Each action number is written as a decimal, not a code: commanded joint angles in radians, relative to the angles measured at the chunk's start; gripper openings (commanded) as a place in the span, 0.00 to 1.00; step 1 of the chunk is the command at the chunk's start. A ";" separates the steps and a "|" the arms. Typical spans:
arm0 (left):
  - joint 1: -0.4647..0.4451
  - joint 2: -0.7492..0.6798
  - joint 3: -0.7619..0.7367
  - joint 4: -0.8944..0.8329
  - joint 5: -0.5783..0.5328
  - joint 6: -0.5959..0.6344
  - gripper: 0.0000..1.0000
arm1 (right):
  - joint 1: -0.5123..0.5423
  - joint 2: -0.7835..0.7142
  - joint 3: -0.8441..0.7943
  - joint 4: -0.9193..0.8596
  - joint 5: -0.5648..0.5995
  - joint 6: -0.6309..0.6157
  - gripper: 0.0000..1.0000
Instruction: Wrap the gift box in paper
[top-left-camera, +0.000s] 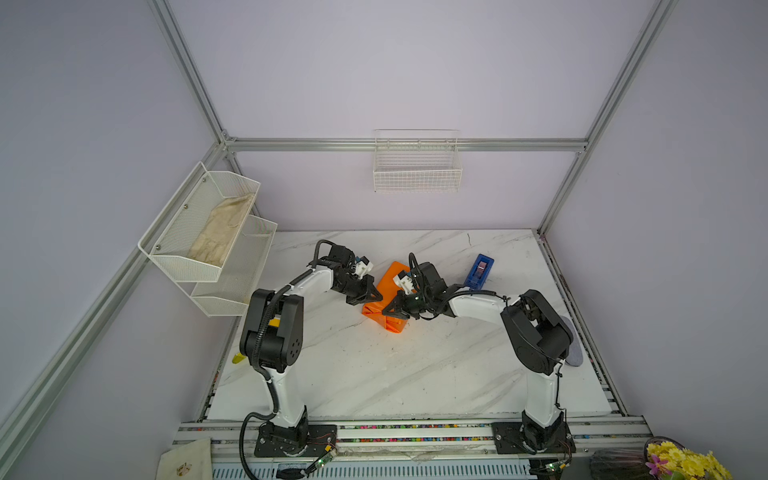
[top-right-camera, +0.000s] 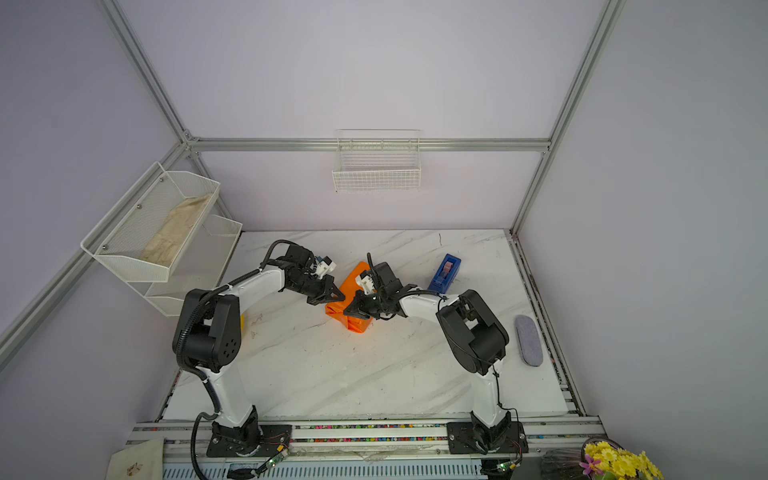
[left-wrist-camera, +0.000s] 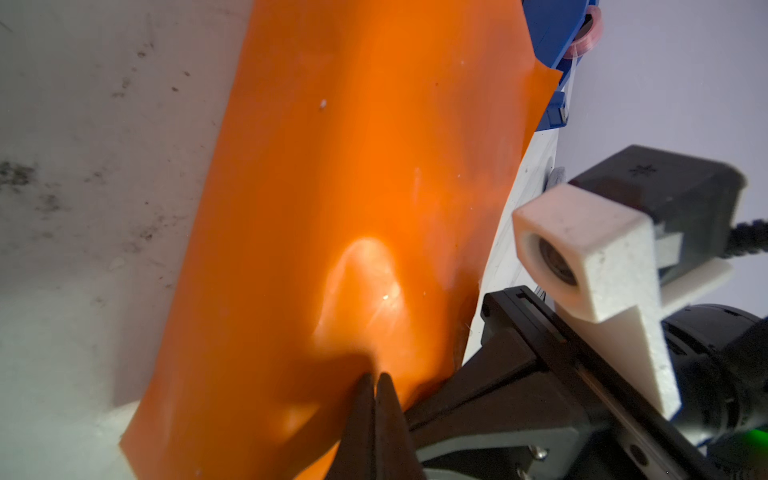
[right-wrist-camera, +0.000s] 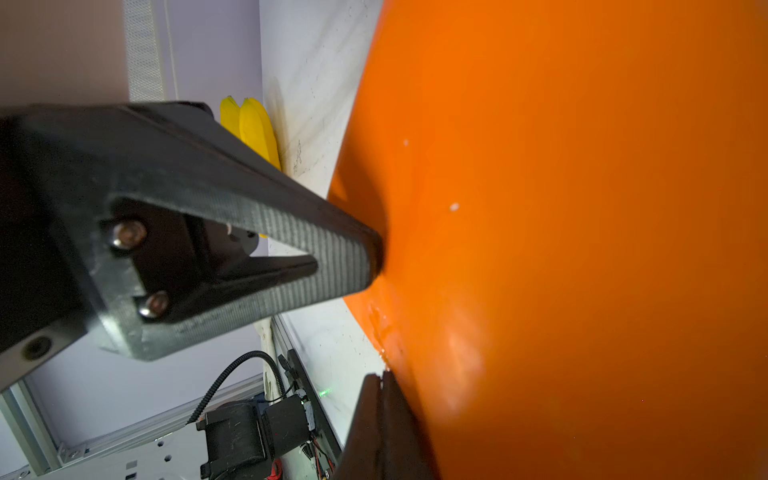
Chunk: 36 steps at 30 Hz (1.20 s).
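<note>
Wrap is looking mostly done: the paper (top-left-camera: 388, 279) is sitting folded round what I'm taking to be the gift box. The box itself is not showing in any view, fully covered. The parcel is lying in the middle of the table (top-left-camera: 374, 374), between the two arms. The blue tape dispenser (top-left-camera: 480, 272) is standing near it on the right arm's side, not touching.

The near end is showing triangular flaps folded in. The far end is looking unfinished, with a flat flap sticking out past the body toward the back wall. I'm not making out any clear tape on the seams, so I'm judging the far-end fold plus taping as not yet done.

The left pincer (left-wrist-camera: 376, 384) is sitting with jaws together, tips touching the paper's face. I can't tell if it's nipping a ply. The right pincer (right-wrist-camera: 380, 380) is also together, tips at the paper's edge by the table.

The paper is reading glossy orange and smooth, with a soft bulge, a glare patch and slight wrinkling along one edge.
</note>
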 joint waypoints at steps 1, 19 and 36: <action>-0.001 0.040 -0.007 -0.082 -0.131 0.026 0.03 | -0.022 -0.056 -0.049 -0.048 0.028 -0.003 0.04; 0.006 -0.030 0.126 -0.147 -0.250 0.033 0.21 | -0.136 -0.261 -0.146 -0.158 0.014 -0.118 0.03; -0.025 -0.507 -0.369 0.127 -0.192 -0.272 0.90 | -0.351 0.173 0.442 -0.381 -0.044 -0.446 0.48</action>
